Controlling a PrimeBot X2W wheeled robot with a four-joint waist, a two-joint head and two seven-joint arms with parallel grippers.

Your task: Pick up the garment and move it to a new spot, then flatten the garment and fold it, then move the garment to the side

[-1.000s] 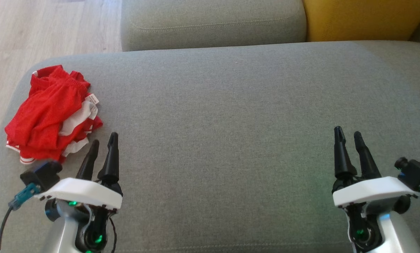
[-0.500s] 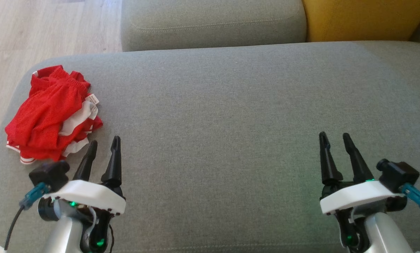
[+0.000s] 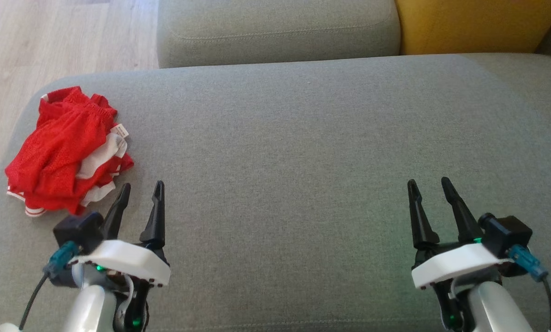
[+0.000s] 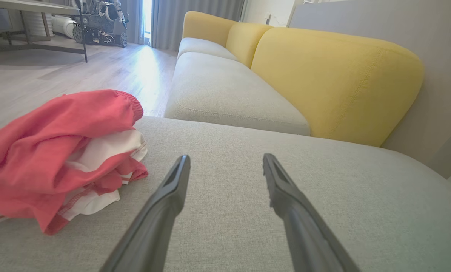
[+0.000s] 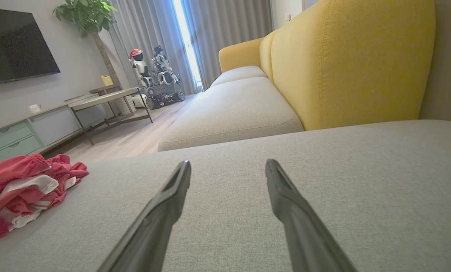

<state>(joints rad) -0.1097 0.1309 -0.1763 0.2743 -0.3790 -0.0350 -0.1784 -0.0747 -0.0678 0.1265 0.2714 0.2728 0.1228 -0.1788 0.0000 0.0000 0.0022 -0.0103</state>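
Garment [image 3: 65,152] lies crumpled, red and white, at the left end of the sofa [image 3: 293,138] seat. My left hand [image 3: 143,184] sits just right of it, fingers spread, not touching. Right hand [image 3: 428,180] is well apart on the right, also spread.

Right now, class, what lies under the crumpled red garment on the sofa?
The red garment rests on the grey seat cushion, near its left end. White fabric with red stripes peeks from between its folds. Anything beneath the heap itself is covered and cannot be seen.

Nothing legible (anywhere) — garment tag [image 3: 121,131] blurred
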